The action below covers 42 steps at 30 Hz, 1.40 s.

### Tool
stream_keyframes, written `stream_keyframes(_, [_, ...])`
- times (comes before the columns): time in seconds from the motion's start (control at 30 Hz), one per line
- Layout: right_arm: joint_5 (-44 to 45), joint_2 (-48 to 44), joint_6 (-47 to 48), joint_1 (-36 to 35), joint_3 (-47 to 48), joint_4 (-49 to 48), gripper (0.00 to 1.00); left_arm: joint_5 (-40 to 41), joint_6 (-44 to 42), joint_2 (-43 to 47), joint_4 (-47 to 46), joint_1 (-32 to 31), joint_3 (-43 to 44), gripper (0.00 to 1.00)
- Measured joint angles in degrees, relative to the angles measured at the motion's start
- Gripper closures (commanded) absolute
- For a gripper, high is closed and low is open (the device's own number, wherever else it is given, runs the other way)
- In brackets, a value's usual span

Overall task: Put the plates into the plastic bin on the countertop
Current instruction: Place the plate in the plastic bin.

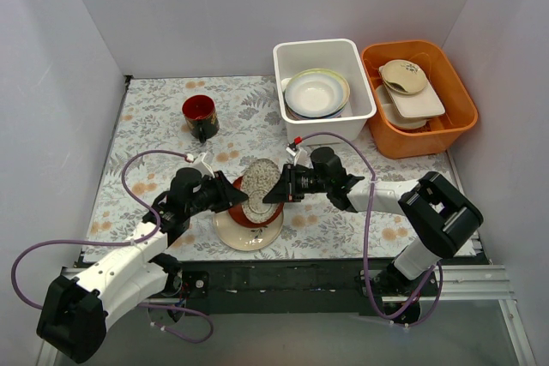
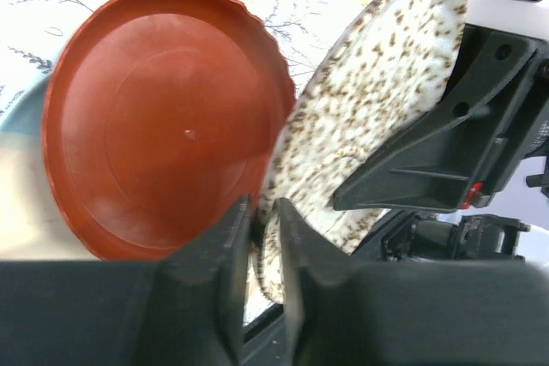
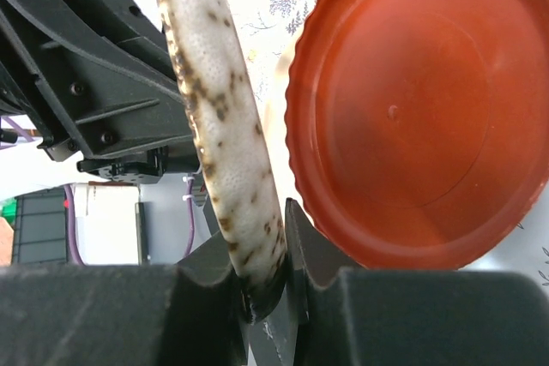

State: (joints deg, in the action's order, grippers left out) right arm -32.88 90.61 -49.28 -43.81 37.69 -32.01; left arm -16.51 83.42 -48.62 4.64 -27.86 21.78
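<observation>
Task partway done. White bin (image 1: 334,129) sits at the far edge of the counter (image 1: 146,152), right of ctr, w/ a stack already inside. A cream-and-blue plate (image 1: 316,92) is on top; the ones under it are mostly hidden, so count unclear.

Still out: 3 pieces by the front edge, approx mid-counter. Pale cream plate (image 1: 243,236) lies flat on the counter, red-brown plate (image 1: 260,216) rests on it, & the speckled dish (image 1: 258,184) is tipped up on edge above both.

Left gripper (image 1: 233,195) is at the dish's left rim, right gripper (image 1: 273,192) at its right rim. In the right wrist view the right fingers (image 3: 197,306) pinch the dish rim. In the left wrist view the left fingers (image 2: 214,255) are nearly together w/ the dish rim btwn them. That looks like a pinch too, tho the red-brown plate's edge is just beside, so less certain.

Left to do, by my read: get the dish into the bin, then the red-brown & cream plates.

Orange tub (image 1: 403,139) in the far right corner & dark-red cup (image 1: 200,115) toward the far left aren't part of the job.
</observation>
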Motion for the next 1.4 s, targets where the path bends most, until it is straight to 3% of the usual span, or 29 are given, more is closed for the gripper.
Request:
stream_keyframes(0.03, [0.07,0.00,0.15,-0.13,0.00,-0.09,0.99,-0.07,0.15,0.00,-0.07,-0.02,0.00,0.62])
stream_keyframes(0.1, [0.09,0.00,0.42,-0.28,-0.02,0.13,0.99,-0.42,0.31,0.00,-0.70,-0.02,-0.02,0.51])
stream_keyframes(0.13, [0.11,0.02,0.50,-0.37,-0.04,0.22,0.99,-0.63,0.37,0.07,-1.05,-0.02,-0.02,0.40])
stream_keyframes(0.33, [0.09,0.50,1.25,-0.59,-0.09,0.59,0.99,-0.96,0.46,0.96,-2.93,-0.02,-0.02,0.02])
stream_keyframes(1.4, [1.20,0.57,6.32,1.25,3.98,9.46,0.99,-0.90,0.35,1.31,-3.34,-0.02,-0.02,0.02])
